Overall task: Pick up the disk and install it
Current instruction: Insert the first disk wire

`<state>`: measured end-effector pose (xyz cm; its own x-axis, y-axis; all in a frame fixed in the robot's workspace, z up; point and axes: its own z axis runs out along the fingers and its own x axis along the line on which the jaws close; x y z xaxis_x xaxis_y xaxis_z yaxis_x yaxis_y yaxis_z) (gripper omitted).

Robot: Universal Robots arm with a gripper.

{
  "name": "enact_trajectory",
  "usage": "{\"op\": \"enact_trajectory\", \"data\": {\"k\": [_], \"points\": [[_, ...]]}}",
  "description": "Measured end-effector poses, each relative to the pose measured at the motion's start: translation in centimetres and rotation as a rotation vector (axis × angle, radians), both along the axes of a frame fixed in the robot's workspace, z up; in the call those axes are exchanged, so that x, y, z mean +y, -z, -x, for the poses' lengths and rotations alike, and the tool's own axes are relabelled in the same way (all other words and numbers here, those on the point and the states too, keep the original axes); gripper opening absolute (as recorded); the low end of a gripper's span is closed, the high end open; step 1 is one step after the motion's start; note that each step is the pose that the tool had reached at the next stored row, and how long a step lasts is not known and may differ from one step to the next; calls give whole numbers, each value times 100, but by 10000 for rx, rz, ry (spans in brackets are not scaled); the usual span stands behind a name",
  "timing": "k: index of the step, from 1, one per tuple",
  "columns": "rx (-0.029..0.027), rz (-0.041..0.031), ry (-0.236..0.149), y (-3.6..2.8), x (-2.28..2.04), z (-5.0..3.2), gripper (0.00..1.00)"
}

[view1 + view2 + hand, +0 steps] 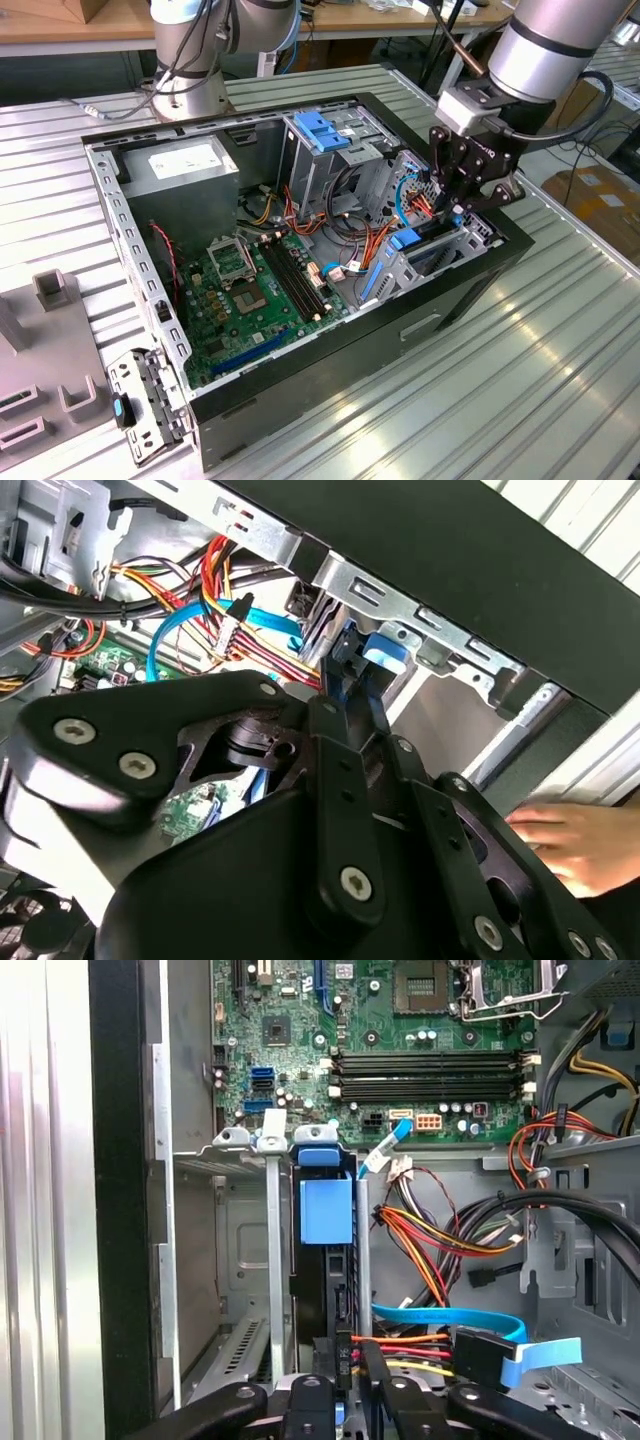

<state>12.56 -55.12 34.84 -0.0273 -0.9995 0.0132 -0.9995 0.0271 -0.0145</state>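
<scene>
The open computer case lies on a ribbed metal table, and the gripper is held low over the corner of the case at the exterior view's right, above the drive bay.

In the first wrist view, the disk is seen standing on its edge inside a narrow slot of this bay, between two thin metal walls. Its long axis runs from the gripper toward the motherboard, so the dark body goes straight away from the fingers, into the bay. A blue tab is fixed on the edge of the disk that is turned to the camera. The disk lies directly in front of the gripper and in line with it, not to one side.

The black fingers are drawn close together at the near end of the disk and are opening slightly, though the exact contact is hidden by the links of the gripper. The disk looks already mostly pushed into its slot.

Coloured power wires and a flat blue cable pass just beside the slot. In the second wrist view, a person's hand is seen near the outside of the case.
</scene>
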Motion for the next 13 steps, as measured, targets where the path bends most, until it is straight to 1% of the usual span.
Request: {"op": "enact_trajectory", "data": {"k": [1,2,4,5,6,7,8,13], "points": [[-1,1,0,-22,0,0,25],[-3,0,-1,-32,0,0,25],[-3,0,-1,-32,0,0,25],[-4,0,0,-32,0,0,23],[-4,1,0,-32,0,0,17],[-4,1,0,-32,0,0,17],[-4,2,0,-32,0,0,11],[-5,2,0,-33,0,0,11]]}}
